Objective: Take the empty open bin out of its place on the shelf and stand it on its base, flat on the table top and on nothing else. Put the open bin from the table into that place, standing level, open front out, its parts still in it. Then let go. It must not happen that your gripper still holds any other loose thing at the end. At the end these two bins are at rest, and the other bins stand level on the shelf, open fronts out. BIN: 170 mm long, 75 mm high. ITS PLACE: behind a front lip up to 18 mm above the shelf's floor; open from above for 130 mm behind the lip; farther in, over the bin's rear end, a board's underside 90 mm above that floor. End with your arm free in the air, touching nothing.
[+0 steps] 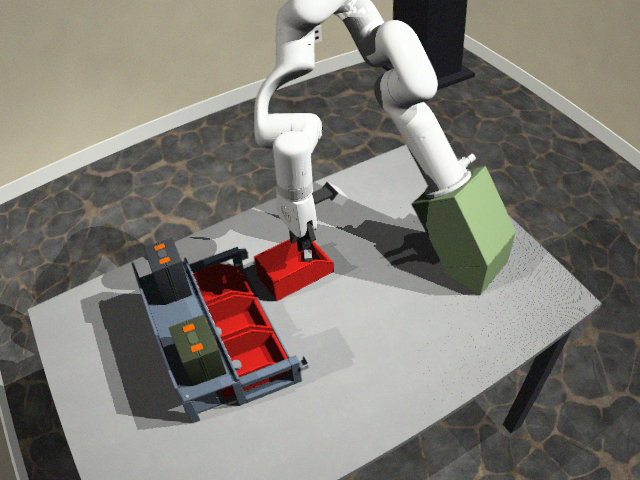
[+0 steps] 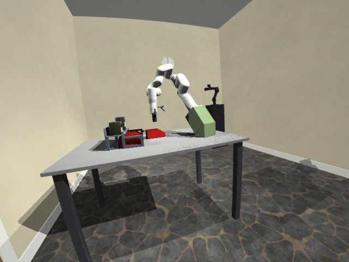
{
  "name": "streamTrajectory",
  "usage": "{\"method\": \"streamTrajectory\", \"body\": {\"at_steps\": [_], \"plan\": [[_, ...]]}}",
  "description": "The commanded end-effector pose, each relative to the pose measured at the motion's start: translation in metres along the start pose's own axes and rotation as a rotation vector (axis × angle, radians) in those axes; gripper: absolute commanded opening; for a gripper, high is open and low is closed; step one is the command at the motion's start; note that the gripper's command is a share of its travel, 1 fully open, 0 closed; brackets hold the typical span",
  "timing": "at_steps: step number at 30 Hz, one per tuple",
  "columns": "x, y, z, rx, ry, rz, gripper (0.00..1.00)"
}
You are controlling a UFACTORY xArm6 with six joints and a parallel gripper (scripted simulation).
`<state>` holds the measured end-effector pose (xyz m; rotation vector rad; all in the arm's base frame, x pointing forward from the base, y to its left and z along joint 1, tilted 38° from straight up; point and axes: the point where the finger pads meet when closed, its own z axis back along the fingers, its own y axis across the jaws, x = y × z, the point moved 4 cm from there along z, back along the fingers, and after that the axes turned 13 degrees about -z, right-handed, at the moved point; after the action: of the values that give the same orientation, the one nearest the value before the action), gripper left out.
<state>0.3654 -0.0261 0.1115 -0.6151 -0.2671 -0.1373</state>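
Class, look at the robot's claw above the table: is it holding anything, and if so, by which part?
Nothing is held. The claw hangs partly open in the air above the red bin on the table, touching nothing.

Beige walls, white baseboard, dark cobbled floor; grey table centre frame, black pedestal behind.
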Motion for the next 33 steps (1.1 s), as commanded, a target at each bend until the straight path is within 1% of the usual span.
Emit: {"method": "streamTrajectory", "body": {"at_steps": [1,15,30,33], "plan": [[0.001,0.000,0.001,0.001,-0.002,-0.001,0.26],[0.001,0.000,-0.003,0.001,-0.002,-0.001,0.26],[0.001,0.000,-0.028,0.001,-0.003,-0.001,0.26],[0.001,0.000,-0.030,0.001,-0.003,-0.001,0.26]]}}
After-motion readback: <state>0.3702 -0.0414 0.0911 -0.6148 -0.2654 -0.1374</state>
